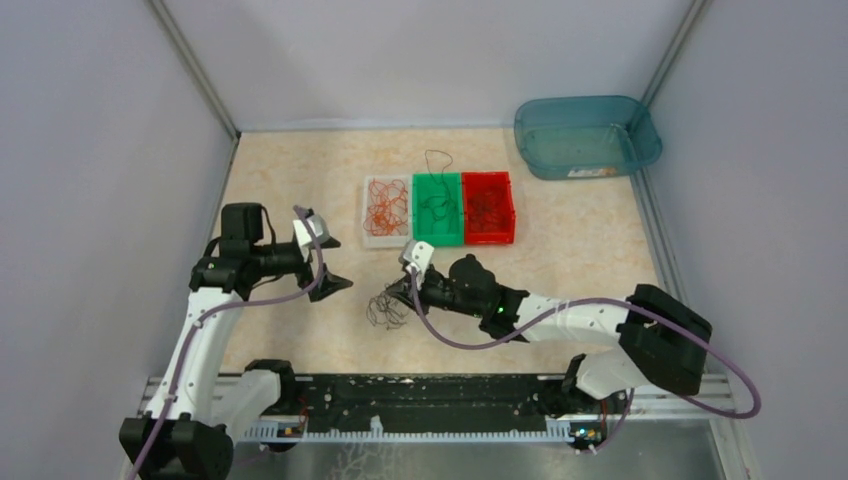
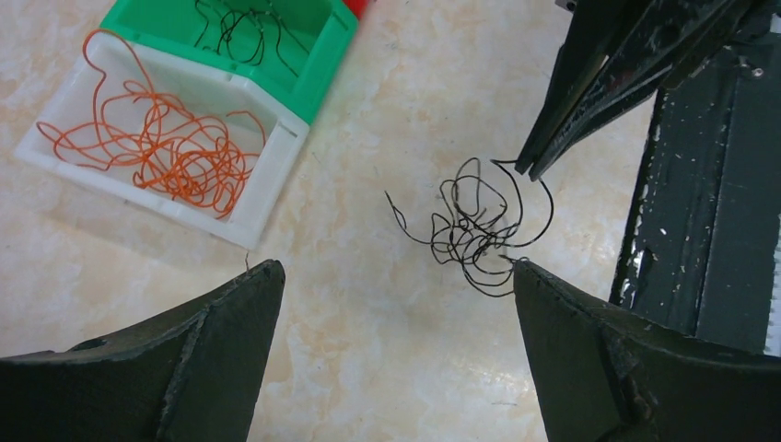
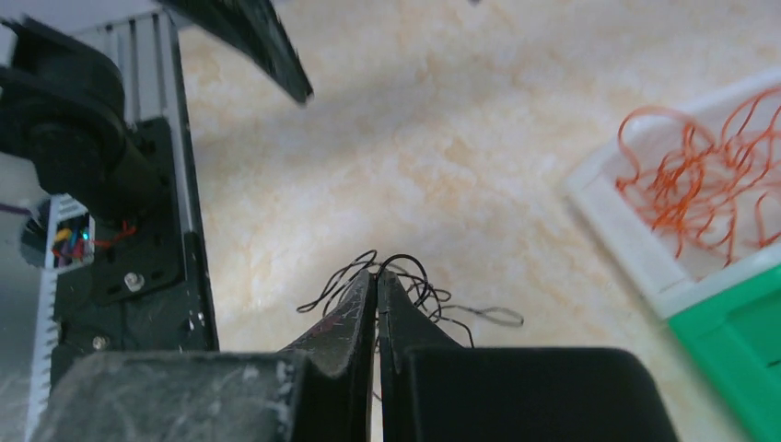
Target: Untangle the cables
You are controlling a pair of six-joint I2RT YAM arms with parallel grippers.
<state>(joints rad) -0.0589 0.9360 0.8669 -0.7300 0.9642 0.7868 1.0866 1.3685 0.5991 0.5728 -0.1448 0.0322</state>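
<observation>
Beige marble-look tabletop (image 1: 570, 260), plain grey walls (image 1: 100, 150) on three sides, teal tub (image 1: 585, 135) in far right corner. White bin (image 1: 385, 232), green bin (image 1: 437, 236) and red bin (image 1: 488, 234) in a row mid-table. Orange cables (image 2: 175, 152) lie in white bin. Dark cable tangle (image 2: 474, 226) hanging from right gripper above table near the bins. Right gripper (image 3: 378, 276) pressed together at tangle's edge; a strand is caught. Left gripper (image 1: 335, 262) spread wide, above the table, apart from tangle.
</observation>
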